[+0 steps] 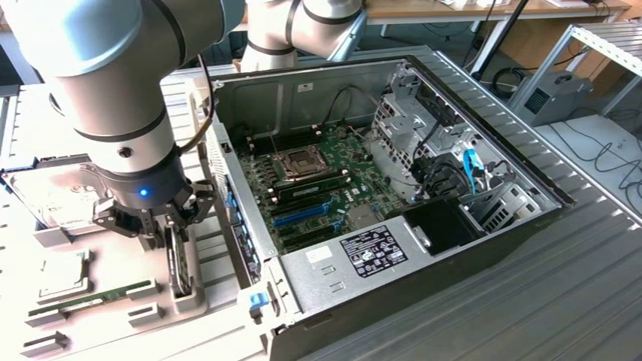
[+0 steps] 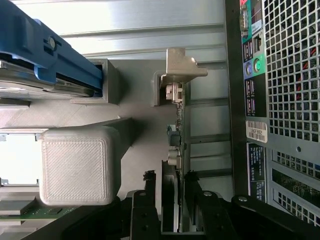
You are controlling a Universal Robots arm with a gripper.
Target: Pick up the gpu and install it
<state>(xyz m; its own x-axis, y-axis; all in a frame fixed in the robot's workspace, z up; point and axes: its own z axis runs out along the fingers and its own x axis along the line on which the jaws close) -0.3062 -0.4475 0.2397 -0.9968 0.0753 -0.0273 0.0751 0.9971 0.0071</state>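
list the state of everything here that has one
computer case: on its side, side panel off
gpu: standing on edge in the tray, not installed
gripper: low over the gpu
hard drive: lying in the tray, outside the case
memory stick: in the tray, outside the case

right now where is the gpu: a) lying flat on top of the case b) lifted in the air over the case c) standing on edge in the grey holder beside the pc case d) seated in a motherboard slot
c: the gpu stands on edge in the grey holder outside the pc case, with the gripper down over its top edge, jaws open to either side of it.
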